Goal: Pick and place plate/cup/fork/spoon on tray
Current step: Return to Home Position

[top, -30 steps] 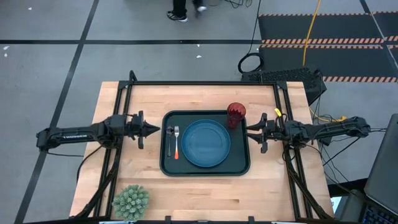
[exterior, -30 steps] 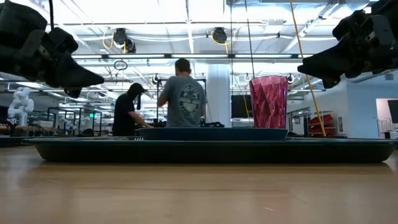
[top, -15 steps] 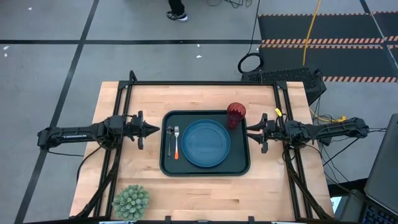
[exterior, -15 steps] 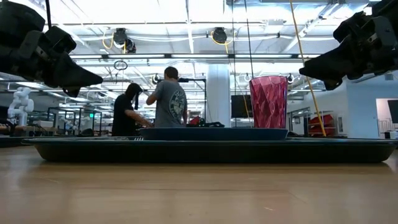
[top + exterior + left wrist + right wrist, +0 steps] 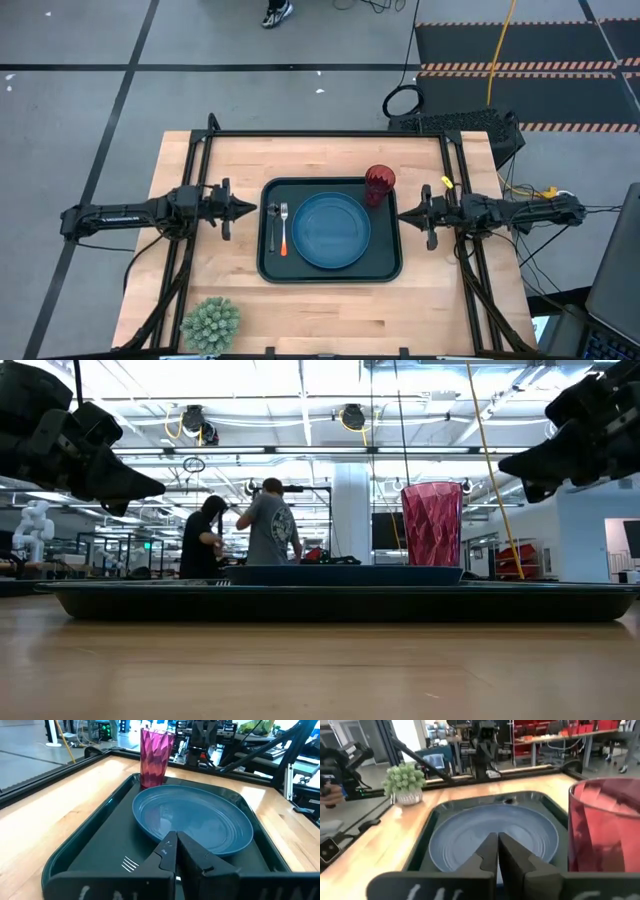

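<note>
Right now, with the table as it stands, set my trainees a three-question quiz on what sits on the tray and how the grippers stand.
1. True or false: the cup lies tipped over on the tray.
2. Which lies nearer the plate: A the fork, or B the spoon?
3. Fill in: the left gripper and the right gripper, one at each end of the tray, are both ____.
Key: 1 false, it stands upright; 2 A; 3 shut.

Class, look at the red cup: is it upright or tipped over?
Upright. In the low view the cup stands vertical on the tray, open mouth up; the high view shows its round rim.
</note>
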Action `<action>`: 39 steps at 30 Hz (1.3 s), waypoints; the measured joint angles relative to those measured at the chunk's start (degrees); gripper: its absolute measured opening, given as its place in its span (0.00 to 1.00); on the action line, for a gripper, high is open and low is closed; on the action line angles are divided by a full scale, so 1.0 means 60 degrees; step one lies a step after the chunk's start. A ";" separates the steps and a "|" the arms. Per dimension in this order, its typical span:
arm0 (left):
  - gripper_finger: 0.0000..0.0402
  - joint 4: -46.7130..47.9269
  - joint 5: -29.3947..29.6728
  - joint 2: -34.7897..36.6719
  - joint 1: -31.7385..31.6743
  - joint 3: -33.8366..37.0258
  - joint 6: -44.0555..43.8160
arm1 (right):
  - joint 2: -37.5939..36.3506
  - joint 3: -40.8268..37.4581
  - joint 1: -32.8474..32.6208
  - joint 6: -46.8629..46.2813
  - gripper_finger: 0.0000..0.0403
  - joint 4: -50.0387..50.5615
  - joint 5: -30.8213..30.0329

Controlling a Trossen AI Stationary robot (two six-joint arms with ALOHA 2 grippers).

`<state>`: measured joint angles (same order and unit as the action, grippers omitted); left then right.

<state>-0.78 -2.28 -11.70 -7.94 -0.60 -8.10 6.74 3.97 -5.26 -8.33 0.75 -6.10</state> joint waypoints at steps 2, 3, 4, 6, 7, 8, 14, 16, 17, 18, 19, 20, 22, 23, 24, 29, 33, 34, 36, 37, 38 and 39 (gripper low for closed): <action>0.01 0.0001 0.0000 0.0000 0.0000 0.0000 -0.0008 | -0.0327 0.0000 0.0000 0.0088 0.01 0.0014 0.0053; 0.01 0.0001 0.0000 0.0000 0.0000 0.0000 -0.0006 | -0.0501 0.0004 0.0000 0.0147 0.00 0.0028 0.0064; 0.01 0.0001 0.0000 -0.0001 0.0000 0.0000 0.0005 | -0.0661 0.0007 0.0000 0.0188 0.00 0.0074 0.0067; 0.01 0.0001 0.0000 0.0000 0.0000 0.0000 0.0008 | -0.0962 -0.0009 0.0000 0.0295 0.00 0.0179 0.0075; 0.02 0.0001 0.0003 0.0000 0.0000 0.0000 0.0011 | -0.1101 -0.0071 0.0000 0.0317 0.00 0.0133 0.0080; 0.03 0.0001 0.0000 -0.0004 0.0000 0.0000 0.0019 | -0.1128 -0.0179 0.0000 0.0304 0.00 -0.0008 0.0079; 0.02 0.0004 0.0036 -0.0025 0.0003 -0.0004 0.0085 | -0.1017 -0.0502 -0.0018 0.0118 0.00 -0.0448 0.0057; 0.01 0.0004 0.0036 -0.0075 0.0007 -0.0004 0.0079 | -0.1054 -0.0503 -0.0018 0.0172 0.00 -0.0470 0.0047; 0.01 0.0004 0.0033 -0.0086 0.0007 -0.0004 0.0081 | -0.1060 -0.0503 -0.0018 0.0218 0.00 -0.0545 0.0030; 0.01 0.0004 0.0033 -0.0100 0.0007 -0.0004 0.0081 | -0.1055 -0.0503 -0.0018 0.0248 0.00 -0.0593 0.0019; 0.02 0.0004 0.0033 -0.0113 0.0007 -0.0004 0.0089 | -0.1052 -0.0506 -0.0018 0.0293 0.00 -0.0627 0.0020; 0.03 0.0004 0.0042 -0.0113 0.0007 -0.0004 0.0127 | -0.1050 -0.0510 -0.0018 0.0339 0.00 -0.0691 0.0004; 0.06 -0.0002 0.0128 -0.0109 0.0007 -0.0004 0.0297 | -0.1053 -0.0510 -0.0018 0.0360 0.00 -0.0978 -0.0019; 0.07 0.0003 0.0139 -0.0109 0.0007 -0.0004 0.0412 | -0.1056 -0.0510 -0.0018 0.0360 0.00 -0.1000 -0.0019; 0.07 0.0004 0.0139 -0.0109 0.0007 -0.0004 0.0493 | -0.1049 -0.0511 -0.0017 0.0360 0.00 -0.1014 -0.0019; 0.08 0.0008 0.0142 -0.0109 0.0007 -0.0004 0.0520 | -0.1034 -0.0514 -0.0015 -0.0245 0.00 -0.0997 0.0006; 0.08 0.0008 0.0142 -0.0109 0.0004 -0.0004 0.0551 | -0.1034 -0.0517 -0.0018 -0.1000 0.00 -0.0923 0.0829; 0.08 0.0008 0.0142 -0.0109 0.0004 -0.0004 0.0547 | -0.1034 -0.0517 -0.0018 -0.0976 0.00 -0.0909 0.1082; 0.08 0.0012 0.0142 -0.0109 0.0004 -0.0004 0.0547 | -0.1034 -0.0517 -0.0018 -0.0915 0.00 -0.0980 0.1271; 0.08 0.0012 0.0142 -0.0109 -0.0001 -0.0004 0.0547 | -0.1034 -0.0517 -0.0018 -0.0912 0.00 -0.1018 0.1236; 0.08 0.0012 0.0145 -0.0109 0.0000 -0.0004 0.0544 | -0.1034 -0.0517 -0.0015 -0.0859 0.00 -0.1020 0.1125; 0.08 0.0012 0.0146 -0.0109 0.0000 -0.0004 0.0544 | -0.1034 -0.0517 -0.0015 -0.0768 0.00 -0.1023 0.0921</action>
<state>-0.71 -1.41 -12.36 -7.94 -0.62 -4.84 0.54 0.86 -5.34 -12.94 -5.38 -0.58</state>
